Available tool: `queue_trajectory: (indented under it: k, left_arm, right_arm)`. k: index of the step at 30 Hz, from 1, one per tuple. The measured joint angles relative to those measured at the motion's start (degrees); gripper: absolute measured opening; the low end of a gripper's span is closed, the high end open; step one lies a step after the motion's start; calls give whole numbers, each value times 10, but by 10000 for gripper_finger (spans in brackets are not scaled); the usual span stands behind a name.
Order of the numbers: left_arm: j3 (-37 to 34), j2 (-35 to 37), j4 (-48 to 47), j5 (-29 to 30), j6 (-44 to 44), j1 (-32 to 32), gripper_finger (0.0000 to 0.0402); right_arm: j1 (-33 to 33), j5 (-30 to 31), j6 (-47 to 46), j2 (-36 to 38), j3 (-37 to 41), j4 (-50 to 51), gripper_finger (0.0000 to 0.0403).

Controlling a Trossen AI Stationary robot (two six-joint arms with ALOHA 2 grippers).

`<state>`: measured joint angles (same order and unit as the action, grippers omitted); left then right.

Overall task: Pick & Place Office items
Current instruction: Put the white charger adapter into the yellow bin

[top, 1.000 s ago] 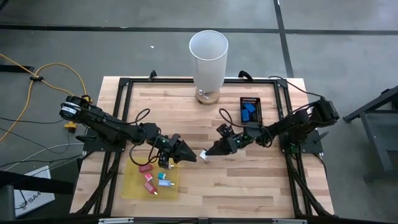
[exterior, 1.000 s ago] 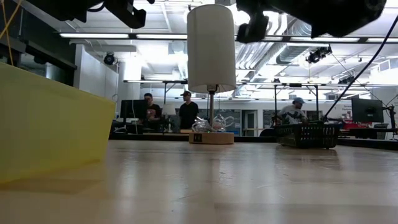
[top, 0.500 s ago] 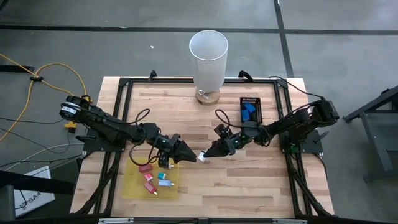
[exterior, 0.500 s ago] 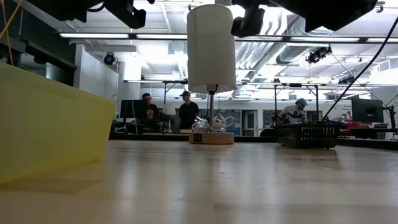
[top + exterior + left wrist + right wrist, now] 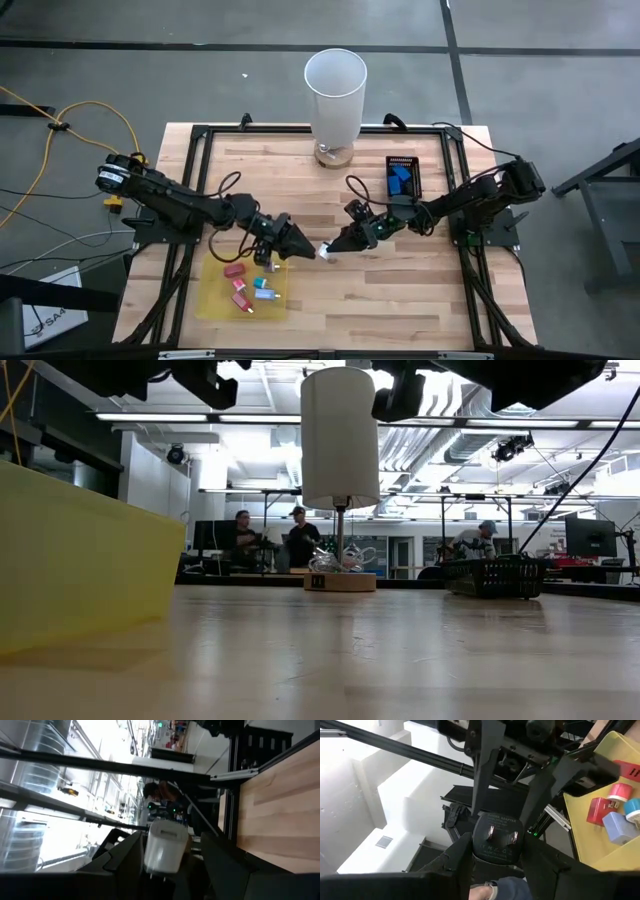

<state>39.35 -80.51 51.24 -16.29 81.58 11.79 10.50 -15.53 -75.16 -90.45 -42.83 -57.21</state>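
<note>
Look at the high view first: the left gripper (image 5: 303, 250) and right gripper (image 5: 340, 244) meet tip to tip, with a white plug adapter (image 5: 326, 251) between them above the table (image 5: 400, 300). You cannot judge either grip there. Check the left wrist view: the adapter sits between that gripper's part-open fingers (image 5: 122, 857). The right wrist view adds its dark pronged face, clenched by the right gripper's fingers only. Other office items (image 5: 615, 812) lie on the yellow sheet (image 5: 215, 300) just in front of the left gripper. The low view shows neither gripper's tips.
</note>
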Motion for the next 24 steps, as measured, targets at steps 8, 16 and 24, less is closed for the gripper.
queue_trajectory:
  k: [8,16,24]
  left_arm:
    - [0,0,0,0,-13,-5,193]
    - [0,0,0,21,-39,7,193]
    - [0,0,0,29,-32,11,192]
  right_arm:
    - [0,0,7,0,0,0,133]
    - [-1,-10,18,0,0,0,133]
    - [-1,-10,17,0,0,0,133]
